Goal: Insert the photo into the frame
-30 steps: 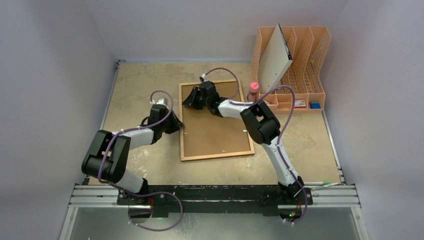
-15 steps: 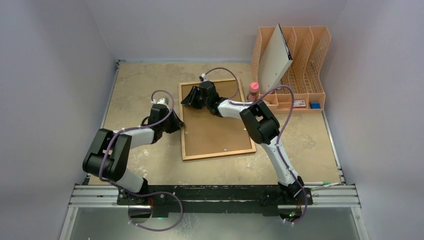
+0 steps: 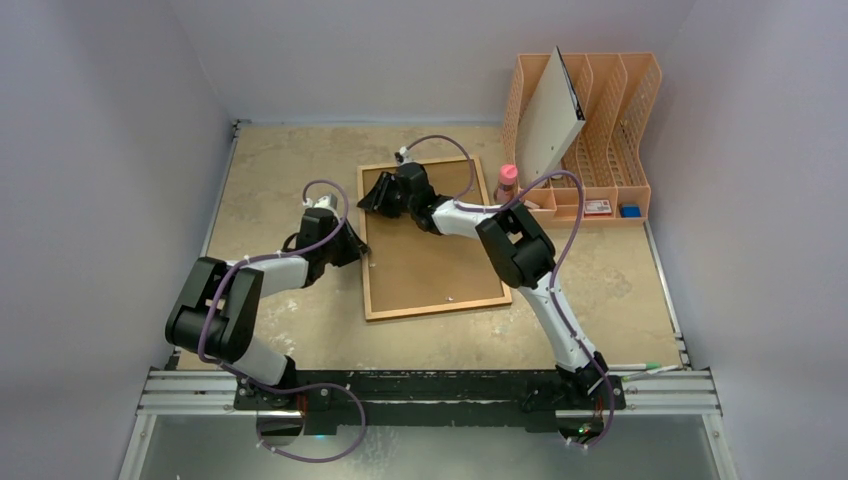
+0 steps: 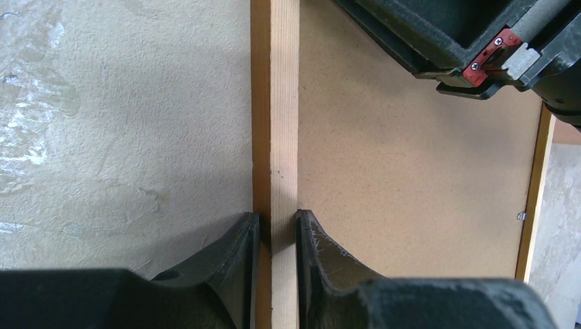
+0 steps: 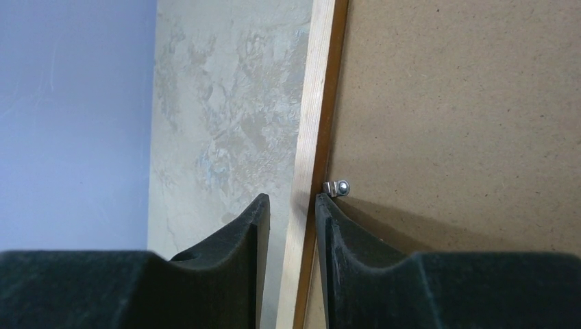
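The frame point(image 3: 435, 308), light wood, lies flat mid-table with a plain brown backing board point(image 3: 430, 255) filling it. The photo is hidden. My left gripper point(image 3: 362, 250) is shut on the frame's left rail point(image 4: 284, 103), one finger on each side point(image 4: 277, 219). My right gripper point(image 3: 368, 200) straddles the same rail near the far left corner. In the right wrist view its jaws point(image 5: 292, 202) stand open around the rail point(image 5: 315, 103), with a gap on the outer side and the inner finger beside a small metal clip point(image 5: 337, 187).
An orange file organizer point(image 3: 610, 130) stands at the back right, holding a pale upright panel point(image 3: 550, 115). A small pink bottle point(image 3: 508, 180) stands just off the frame's far right corner. Grey walls close in the table on three sides.
My right gripper's jaws have widened off the rail, and it has shifted slightly to the left. The left gripper has kept its hold.
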